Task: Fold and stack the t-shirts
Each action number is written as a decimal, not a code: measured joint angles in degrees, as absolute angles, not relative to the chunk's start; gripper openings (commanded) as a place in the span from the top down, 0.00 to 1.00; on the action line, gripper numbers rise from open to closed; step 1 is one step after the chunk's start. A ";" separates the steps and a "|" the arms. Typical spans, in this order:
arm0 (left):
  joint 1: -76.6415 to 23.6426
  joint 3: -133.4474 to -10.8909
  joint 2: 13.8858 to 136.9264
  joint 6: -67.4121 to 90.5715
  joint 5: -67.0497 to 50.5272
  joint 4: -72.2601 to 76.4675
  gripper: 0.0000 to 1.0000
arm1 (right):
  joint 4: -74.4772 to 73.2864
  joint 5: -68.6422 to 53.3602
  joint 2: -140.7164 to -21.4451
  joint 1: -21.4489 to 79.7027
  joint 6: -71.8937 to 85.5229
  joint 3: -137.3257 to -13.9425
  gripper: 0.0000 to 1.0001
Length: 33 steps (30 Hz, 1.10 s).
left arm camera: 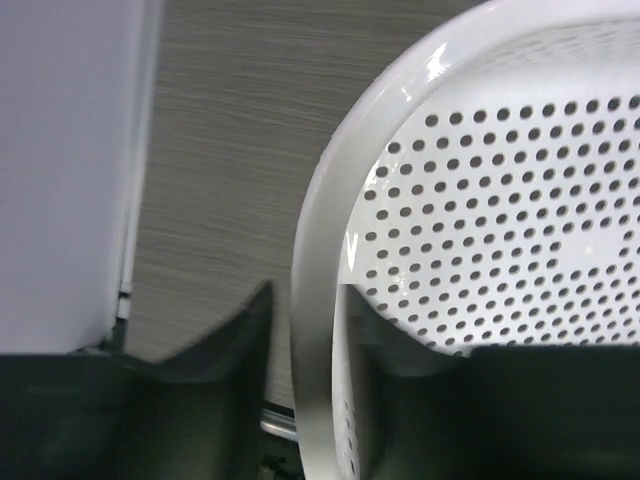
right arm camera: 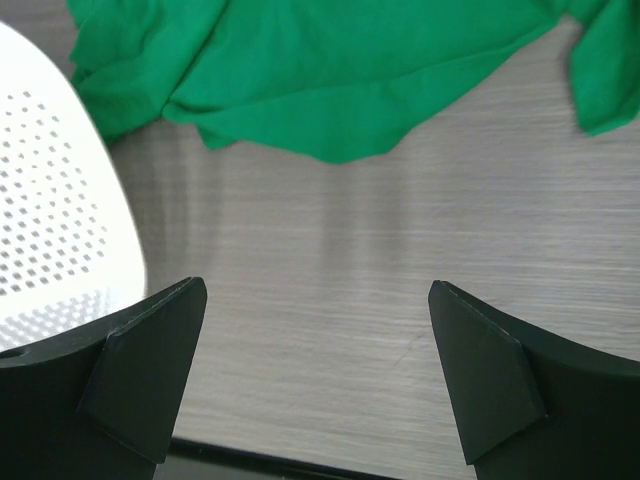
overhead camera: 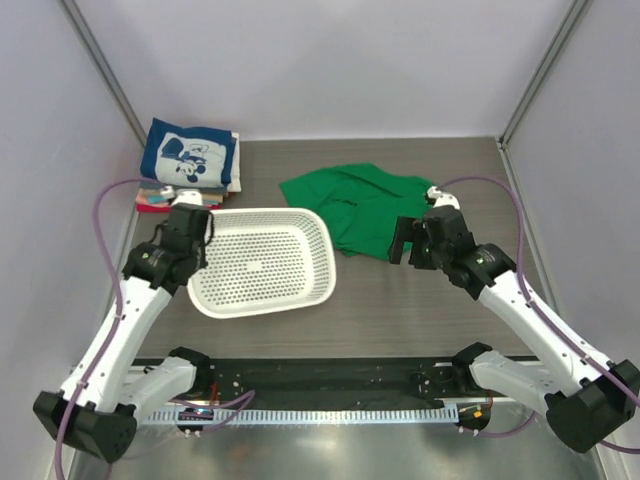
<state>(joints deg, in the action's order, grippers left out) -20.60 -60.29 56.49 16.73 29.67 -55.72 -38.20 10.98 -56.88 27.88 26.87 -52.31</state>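
A bright green t-shirt (overhead camera: pixel 360 205) lies crumpled and unfolded on the table at the back centre; in the right wrist view the green t-shirt (right arm camera: pixel 330 70) fills the top. A folded navy t-shirt with white cartoon print (overhead camera: pixel 190 155) tops a stack of folded t-shirts at the back left. My right gripper (overhead camera: pixel 412 240) hovers wide open just in front of the green shirt's near edge, nothing between its fingers (right arm camera: pixel 150 370). My left gripper (overhead camera: pixel 203 240) is closed over the left rim of the white basket (left arm camera: pixel 320 250), one finger on each side.
The white perforated basket (overhead camera: pixel 325 240) stands empty at centre-left, its right rim (right arm camera: pixel 50 200) close to the green shirt. Walls enclose the left, back and right. A black rail runs along the near edge between the arm bases.
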 measured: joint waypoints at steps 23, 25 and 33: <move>-12.82 -53.65 33.69 16.16 25.28 -51.96 0.04 | -9.78 -21.65 -87.53 33.34 32.97 -56.75 0.03; -12.84 -50.83 30.37 16.49 23.66 -51.00 0.04 | -6.55 -23.14 -94.48 34.15 32.88 -61.84 0.04; -12.88 -46.26 24.05 17.65 20.53 -48.82 0.06 | -0.34 -27.68 -116.79 38.41 29.45 -80.07 0.55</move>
<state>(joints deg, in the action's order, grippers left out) -12.88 -46.26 24.05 17.65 20.53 -48.82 -0.34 -27.68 -116.79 38.41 29.45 -80.07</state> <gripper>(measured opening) 0.949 0.624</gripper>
